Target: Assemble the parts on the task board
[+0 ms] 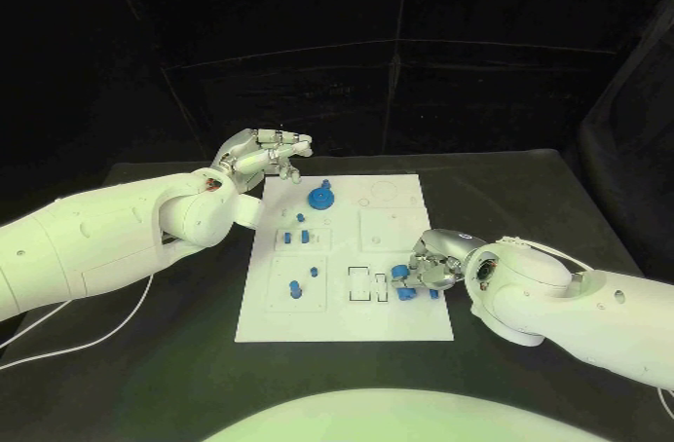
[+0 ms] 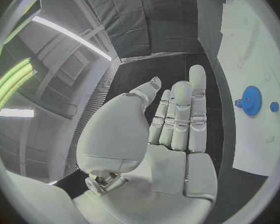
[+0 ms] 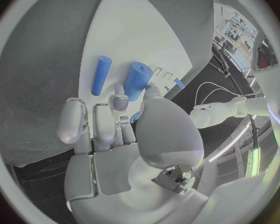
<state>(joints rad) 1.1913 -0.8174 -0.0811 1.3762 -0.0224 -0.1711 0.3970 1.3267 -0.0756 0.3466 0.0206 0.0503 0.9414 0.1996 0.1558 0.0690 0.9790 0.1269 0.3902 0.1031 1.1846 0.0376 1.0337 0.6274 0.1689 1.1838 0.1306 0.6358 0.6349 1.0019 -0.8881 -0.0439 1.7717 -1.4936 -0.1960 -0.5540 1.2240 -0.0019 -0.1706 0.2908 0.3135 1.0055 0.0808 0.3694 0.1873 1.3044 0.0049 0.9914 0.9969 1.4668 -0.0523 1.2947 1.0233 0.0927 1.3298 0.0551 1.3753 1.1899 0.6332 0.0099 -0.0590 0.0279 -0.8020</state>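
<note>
Head view: white task board [image 1: 407,320] flat on the black bench [image 1: 168,364], left hand [image 1: 267,153] up by its far corner, right hand [image 1: 426,267] low on blue parts [image 1: 404,292]. Left wrist view: fingers [image 2: 196,104] straight, holding nothing, beside a blue gear [image 2: 251,100]. Right wrist view: fingers [image 3: 102,124] bent near two blue pegs [image 3: 137,80]; hard to tell if holding.

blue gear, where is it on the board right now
In the head view the blue gear stands on the far left part of the task board, just right of the left hand, which hovers off the board's edge.

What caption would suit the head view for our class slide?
Left hand open beyond the white task board; right hand at blue parts by its near right edge.
</note>
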